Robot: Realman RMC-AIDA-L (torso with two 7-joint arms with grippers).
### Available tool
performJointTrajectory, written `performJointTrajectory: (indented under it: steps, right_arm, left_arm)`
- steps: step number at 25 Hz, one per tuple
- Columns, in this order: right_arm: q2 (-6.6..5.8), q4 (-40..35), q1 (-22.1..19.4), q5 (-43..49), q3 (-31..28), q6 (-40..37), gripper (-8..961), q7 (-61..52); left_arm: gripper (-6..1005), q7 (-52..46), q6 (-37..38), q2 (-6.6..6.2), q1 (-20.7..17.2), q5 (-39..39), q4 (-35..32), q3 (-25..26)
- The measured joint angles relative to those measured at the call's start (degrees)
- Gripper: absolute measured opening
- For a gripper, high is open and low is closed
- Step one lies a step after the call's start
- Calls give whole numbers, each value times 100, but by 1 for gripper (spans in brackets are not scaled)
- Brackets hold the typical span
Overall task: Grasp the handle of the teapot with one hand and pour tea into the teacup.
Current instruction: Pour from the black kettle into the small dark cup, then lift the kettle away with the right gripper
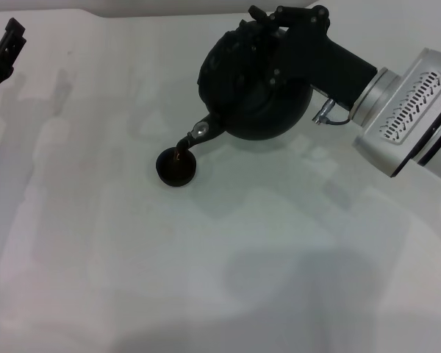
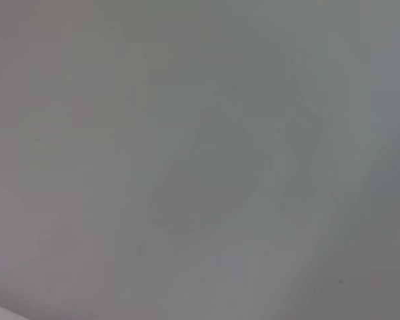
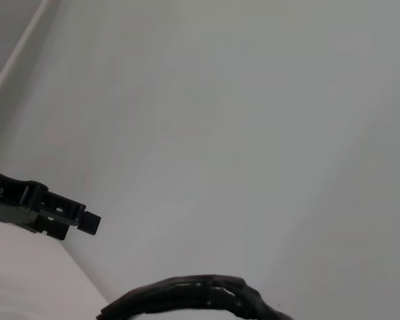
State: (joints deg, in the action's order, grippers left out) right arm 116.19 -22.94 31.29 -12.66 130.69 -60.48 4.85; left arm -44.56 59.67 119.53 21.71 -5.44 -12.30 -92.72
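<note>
While the teapot (image 1: pixel 261 84) hangs tipped toward your left, its silvery-tipped spout (image 1: pixel 200 132) sits directly over the teacup (image 1: pixel 176 167), and a thin dark thread runs from the spout into the cup, so you are in the pouring step itself. The cup stands on the white table (image 1: pixel 228 279) just beside the pot's lower edge, near the middle of the work area. What comes next, as I judge it, calls for holding the tilt steady until the small cup is full enough, then rolling the wrist back gently so the spout lifts without dripping or nudging the cup, which is light and would slide easily. The handle (image 3: pixel 193 297) is partly seen in the right wrist view as a dark ribbed arc at the picture's edge; in the head view it lies on the far upper side of the pot, under the right gripper (image 1: pixel 298 29). That gripper is clamped on the handle, carrying the whole pot clear of the table, though you cannot see exactly how the jaws wrap it. Your left gripper (image 1: pixel 6 45) is parked at the far left edge, well apart from the cup; it is open.
</note>
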Motion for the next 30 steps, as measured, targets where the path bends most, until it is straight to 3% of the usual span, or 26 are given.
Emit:
performJointTrajectory:
  steps: [30]
  right_arm:
    - [0,0,0,-21,-29,37,136,242]
  left_arm:
    - [862,-19,-118,-1,47,-9,0,0]
